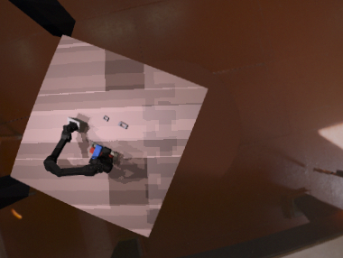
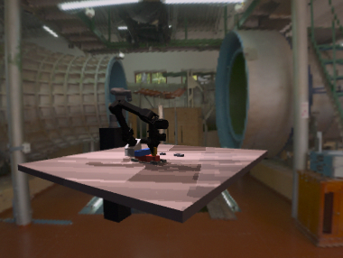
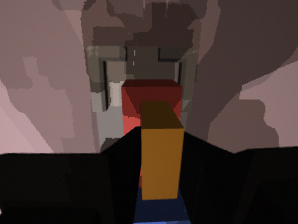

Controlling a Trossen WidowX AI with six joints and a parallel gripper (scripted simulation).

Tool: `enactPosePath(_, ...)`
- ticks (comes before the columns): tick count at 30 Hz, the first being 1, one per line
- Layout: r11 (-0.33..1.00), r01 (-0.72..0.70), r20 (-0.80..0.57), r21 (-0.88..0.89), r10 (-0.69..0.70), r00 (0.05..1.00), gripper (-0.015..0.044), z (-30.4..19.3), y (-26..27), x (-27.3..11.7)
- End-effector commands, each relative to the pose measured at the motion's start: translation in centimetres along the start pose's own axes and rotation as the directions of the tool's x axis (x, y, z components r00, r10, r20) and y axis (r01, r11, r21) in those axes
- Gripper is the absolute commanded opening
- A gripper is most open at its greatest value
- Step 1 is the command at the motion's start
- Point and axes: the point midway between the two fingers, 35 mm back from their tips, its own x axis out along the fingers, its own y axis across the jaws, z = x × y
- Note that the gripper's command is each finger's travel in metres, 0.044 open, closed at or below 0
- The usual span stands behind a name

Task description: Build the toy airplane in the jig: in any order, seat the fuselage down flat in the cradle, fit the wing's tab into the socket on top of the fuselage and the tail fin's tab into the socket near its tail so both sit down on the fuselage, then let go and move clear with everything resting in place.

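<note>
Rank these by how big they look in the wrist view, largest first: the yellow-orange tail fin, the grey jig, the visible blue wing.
1. Grey jig
2. Yellow-orange tail fin
3. Blue wing, cut off by the frame

The fin is nearer the camera, so true sizes may rank differently.

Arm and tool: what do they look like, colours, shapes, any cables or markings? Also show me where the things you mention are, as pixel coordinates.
The arm (image 1: 56,152) (image 2: 130,107) is matte black, with slim links and chunkier, rounded joints. Its tool (image 3: 154,132) is black too, with broad, flat-sided fingers that narrow toward the tips. I can't make out cables or markings.
</note>
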Motion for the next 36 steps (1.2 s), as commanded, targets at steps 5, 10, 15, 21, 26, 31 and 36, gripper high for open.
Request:
enactPosePath(5,1.0,0.0,0.001,0.0,0.0,1.0,0.0026,0.0,0.0,0.0)
enactPosePath(10,1.0,0.0,0.001,0.0,0.0,1.0,0.0157,0.0,0.0,0.0)
enactPosePath(15,1.0,0.0,0.001,0.0,0.0,1.0,0.026,0.0,0.0,0.0)
enactPosePath(21,1.0,-0.001,0.001,0.0,0.001,1.0,0.026,0.2,0.1,-1.0)
enactPosePath(26,1.0,-0.002,0.002,-0.005,0.002,1.0,0.026,0.1,0.1,-8.2)
enactPosePath(31,1.0,-0.001,0.003,-0.006,0.001,1.0,0.026,0.4,0.3,-9.1)
enactPosePath(36,1.0,-0.001,0.003,-0.006,0.001,1.0,0.026,0.4,0.3,-9.1)
